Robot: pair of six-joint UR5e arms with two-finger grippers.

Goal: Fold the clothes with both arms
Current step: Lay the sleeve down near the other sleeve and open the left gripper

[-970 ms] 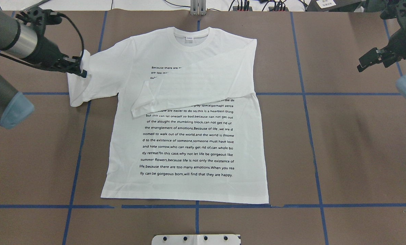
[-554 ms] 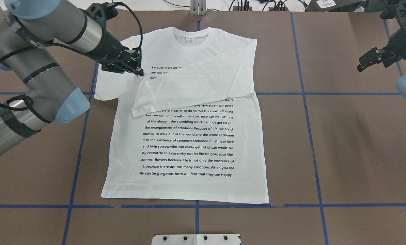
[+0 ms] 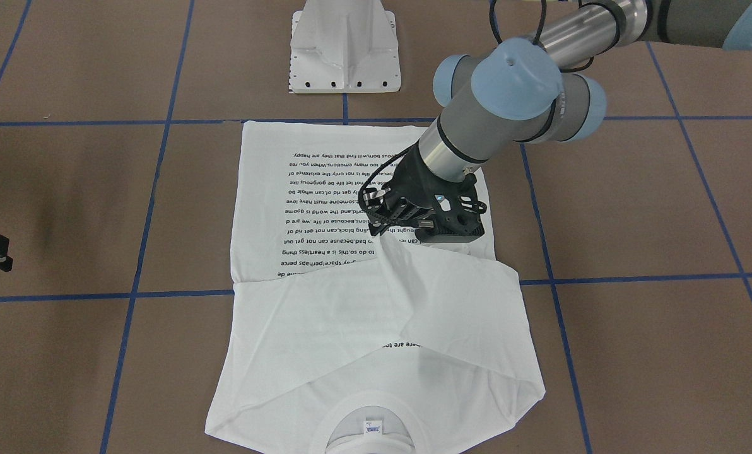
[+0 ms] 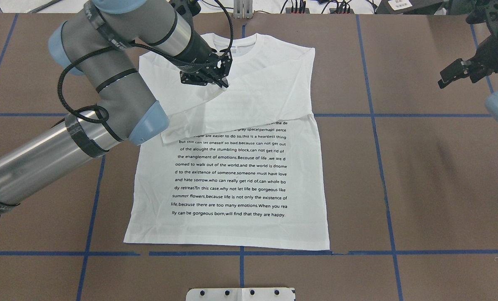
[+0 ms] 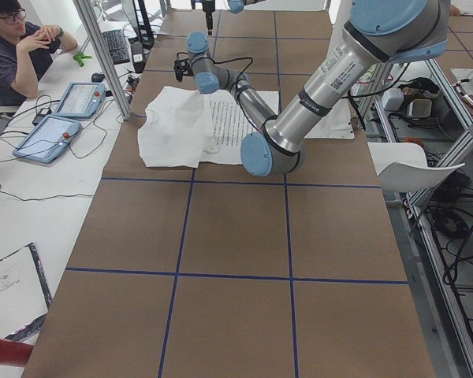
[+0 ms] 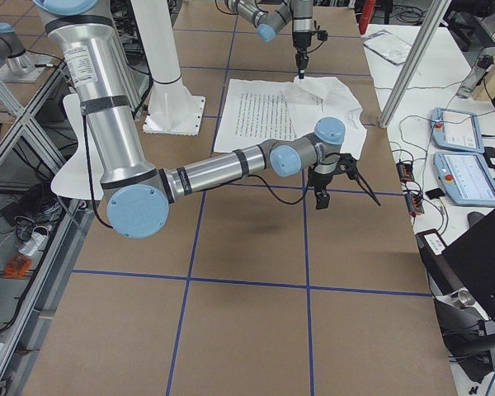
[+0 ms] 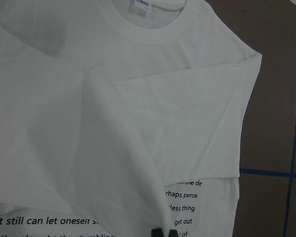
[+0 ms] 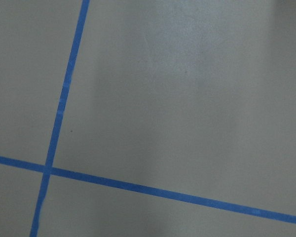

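On the table (image 4: 420,188), a white shirt (image 4: 232,234), print (image 4: 232,179) up. Lies flat, with collar (image 4: 245,57) on the side far from the base (image 3: 344,47) and hem on the near side, just short of a line of blue tape (image 4: 374,125). Small label (image 3: 371,429) inside the neck. One sleeve (image 4: 274,96) across the chest, slantwise over the top lines of print, cuff toward the left arm's side. Second sleeve (image 4: 186,104) off the table, over the chest and on top of the first. Left gripper (image 4: 223,83) above the chest, just below the collar. Clamps the cuff of that second sleeve between its fingers; in the wrist view, a ridge of cloth up to the dark fingertips (image 7: 160,233) at the bottom edge. Right gripper (image 4: 447,75) well apart from the shirt, over the table on the right arm's side, about level with the shoulders. Hangs there with fingers apart. Under its wrist camera only brown table and two crossing tape lines. Lower body of the shirt smooth, side edges straight
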